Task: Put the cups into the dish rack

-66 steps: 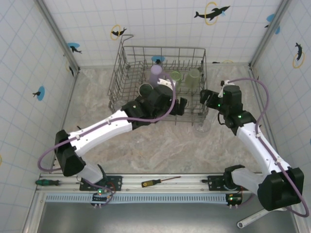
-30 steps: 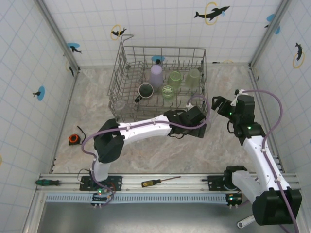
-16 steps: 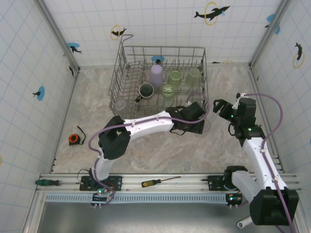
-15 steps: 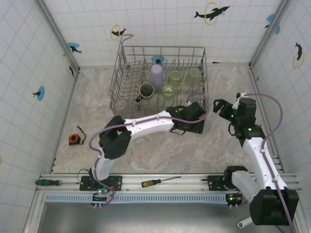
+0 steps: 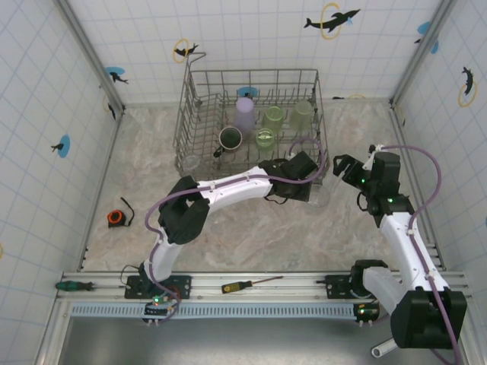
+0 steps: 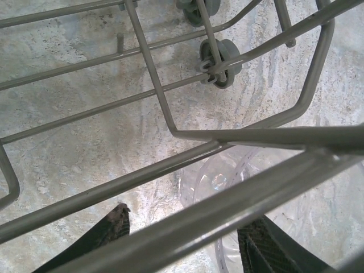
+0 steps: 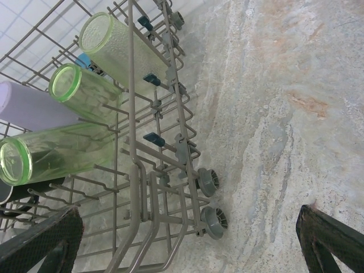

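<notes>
Left wrist view: left gripper (image 6: 185,222) part-open astride a clear glass (image 6: 216,182), not yet pinching, apparently for loading into the dish rack (image 6: 148,62); right gripper (image 7: 187,211) wide open, empty.

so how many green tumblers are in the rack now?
3, all inside the dish rack: far-right tumbler, middle tumbler beside it, near tumbler in front. Left arm could hide another.

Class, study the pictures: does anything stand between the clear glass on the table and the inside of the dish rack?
Yes. The clear glass sits on the table outside the dish rack, near its wheeled corner; the rack's grey side wires lie between them. It likely must be lifted over that wall.
</notes>
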`<state>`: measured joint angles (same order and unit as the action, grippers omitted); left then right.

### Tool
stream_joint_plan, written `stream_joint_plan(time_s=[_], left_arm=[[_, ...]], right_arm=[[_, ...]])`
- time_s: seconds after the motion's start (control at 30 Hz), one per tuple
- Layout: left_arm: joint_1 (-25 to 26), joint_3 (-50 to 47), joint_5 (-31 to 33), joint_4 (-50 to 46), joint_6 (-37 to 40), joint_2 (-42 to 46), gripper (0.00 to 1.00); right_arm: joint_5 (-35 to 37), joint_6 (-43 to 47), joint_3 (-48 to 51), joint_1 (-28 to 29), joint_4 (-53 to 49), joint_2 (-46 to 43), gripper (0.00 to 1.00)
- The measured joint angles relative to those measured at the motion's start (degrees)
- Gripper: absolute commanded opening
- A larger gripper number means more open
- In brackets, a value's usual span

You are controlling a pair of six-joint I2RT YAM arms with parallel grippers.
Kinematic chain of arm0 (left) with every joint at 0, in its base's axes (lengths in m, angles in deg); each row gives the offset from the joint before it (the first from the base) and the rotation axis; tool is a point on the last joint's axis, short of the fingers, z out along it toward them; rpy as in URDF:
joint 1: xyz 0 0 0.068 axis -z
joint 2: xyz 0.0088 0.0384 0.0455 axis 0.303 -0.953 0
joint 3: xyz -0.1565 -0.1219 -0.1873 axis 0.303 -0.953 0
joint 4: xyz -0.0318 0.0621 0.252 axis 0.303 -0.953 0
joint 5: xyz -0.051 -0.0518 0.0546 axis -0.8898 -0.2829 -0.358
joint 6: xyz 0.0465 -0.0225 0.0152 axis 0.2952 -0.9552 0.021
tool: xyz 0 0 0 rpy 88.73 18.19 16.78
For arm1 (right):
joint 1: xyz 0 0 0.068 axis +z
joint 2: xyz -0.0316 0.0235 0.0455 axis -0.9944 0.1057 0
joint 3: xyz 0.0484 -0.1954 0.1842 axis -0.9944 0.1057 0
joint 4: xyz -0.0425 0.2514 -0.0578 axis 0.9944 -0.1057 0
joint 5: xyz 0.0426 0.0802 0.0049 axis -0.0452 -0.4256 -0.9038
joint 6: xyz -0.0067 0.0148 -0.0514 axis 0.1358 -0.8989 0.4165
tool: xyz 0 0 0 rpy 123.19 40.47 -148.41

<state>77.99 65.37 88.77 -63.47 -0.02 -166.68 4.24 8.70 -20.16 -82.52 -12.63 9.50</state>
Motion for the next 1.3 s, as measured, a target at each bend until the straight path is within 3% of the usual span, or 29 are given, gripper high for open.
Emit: stream_joint_plan(time_s=[0.4,0.53,0.7,1.3], left_arm=[[0.46,0.72,-0.92,2.25,0.15,-1.42,0.38],[0.96,1.44,-0.04,2.82,0.39,-2.14,0.25],[1.57,1.53,1.42,3.17,1.53,-2.36,0.0],[2.38,2.58,5.79,-0.94,3.02,-1.18,0.0]], right_arm=[[-0.17,-0.07,0.0,0.0,0.04,0.0,1.0],[-0.22,-0.04,0.0,0.0,0.04,-0.02,1.0],[-0.26,-0.26,0.02,0.0,0.04,-0.02,1.0],[-1.25,-1.09,0.72,-0.02,0.48,-2.21,1.0]])
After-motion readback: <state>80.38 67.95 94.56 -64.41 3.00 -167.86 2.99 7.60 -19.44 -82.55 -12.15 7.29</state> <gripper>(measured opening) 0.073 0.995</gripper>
